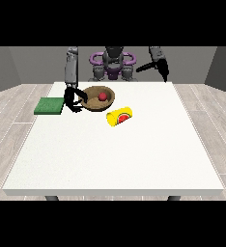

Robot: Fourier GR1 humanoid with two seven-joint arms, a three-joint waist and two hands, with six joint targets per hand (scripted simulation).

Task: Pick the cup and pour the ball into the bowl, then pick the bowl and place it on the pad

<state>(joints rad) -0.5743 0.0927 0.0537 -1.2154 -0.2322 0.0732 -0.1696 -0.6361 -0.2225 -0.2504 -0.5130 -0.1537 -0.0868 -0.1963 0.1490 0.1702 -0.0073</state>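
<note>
A brown bowl (96,99) stands on the table's far left part with a red ball (103,96) inside it. The hand at the view's left (72,100) is right beside the bowl's left rim, its fingers curled toward the rim. A yellow cup (120,116) with a red mark lies on its side just in front and right of the bowl. A green pad (49,105) lies at the table's left edge, left of that hand. The hand at the view's right (162,66) is raised above the table's far right edge, away from everything.
The white table (115,154) stretches wide toward the camera. The robot's torso (112,65) stands behind the far edge.
</note>
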